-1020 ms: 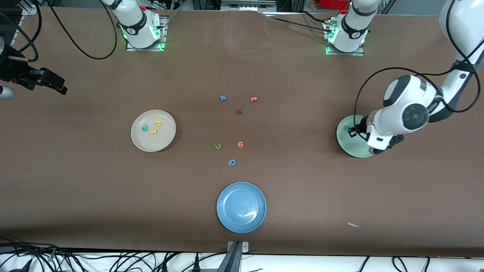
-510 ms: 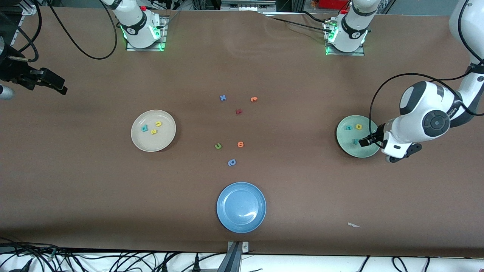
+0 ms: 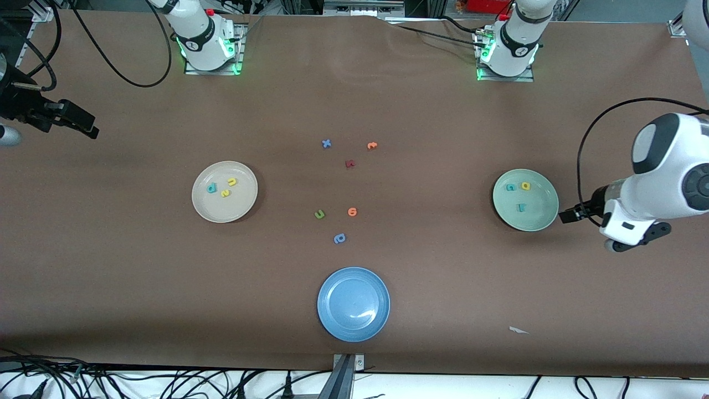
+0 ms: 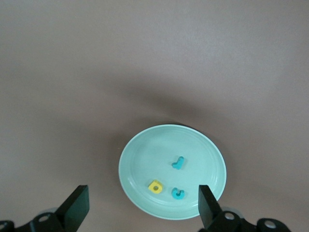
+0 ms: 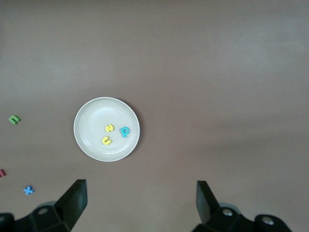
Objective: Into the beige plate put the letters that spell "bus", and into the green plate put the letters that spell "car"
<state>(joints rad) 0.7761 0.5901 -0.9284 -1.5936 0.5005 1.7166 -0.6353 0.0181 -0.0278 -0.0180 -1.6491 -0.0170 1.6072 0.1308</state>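
Note:
The beige plate (image 3: 243, 205) (image 5: 89, 118) holds a teal b (image 3: 211, 188) (image 5: 124, 131), a yellow u (image 3: 232, 181) (image 5: 106, 140) and a yellow s (image 3: 225, 193) (image 5: 109, 128). In the green plate (image 3: 540, 213) (image 4: 142, 159) lie a teal c (image 3: 510, 187) (image 4: 178, 193), a yellow a (image 3: 525, 186) (image 4: 155, 186) and a teal r (image 3: 520, 208) (image 4: 178, 163). My left gripper (image 3: 564, 216) (image 4: 142, 205) hangs open and empty over the table just off the green plate's rim, toward the left arm's end. The right gripper (image 3: 83, 124) (image 5: 140, 198) waits open, high over the right arm's end.
Loose letters lie mid-table: a blue x (image 3: 326, 143), an orange letter (image 3: 371, 146), a dark red one (image 3: 349, 164), a green u (image 3: 319, 214), another orange one (image 3: 352, 211), a blue p-shape (image 3: 339, 238). A blue plate (image 3: 332, 288) sits nearest the front camera.
The left gripper opened over the green plate and left the teal r in it. It then drew back off the plate toward the left arm's end. The right arm stayed still.

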